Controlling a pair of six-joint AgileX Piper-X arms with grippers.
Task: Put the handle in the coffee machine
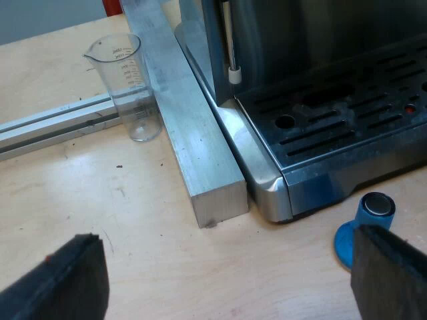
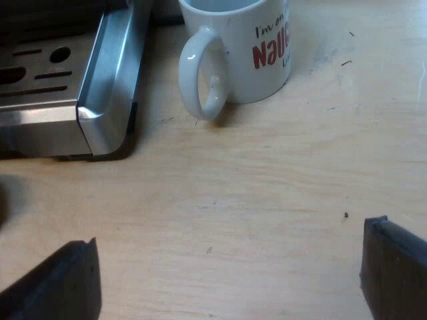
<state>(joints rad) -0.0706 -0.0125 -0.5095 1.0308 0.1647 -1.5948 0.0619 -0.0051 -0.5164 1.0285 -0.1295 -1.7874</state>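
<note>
The espresso machine stands on a wooden table, and its slotted drip tray faces my left gripper. That gripper hovers open above bare wood just before the tray's corner, with nothing between its fingers. A blue tamper with a metal top stands on the table by one of those fingers. My right gripper is open over the table too, holding nothing. Beyond it sit the other corner of the espresso machine's base and a white mug with red lettering.
A clear measuring glass stands beside a long aluminium bar that lies along the machine's side. A second aluminium rail runs off behind the glass. Open wood lies under both grippers.
</note>
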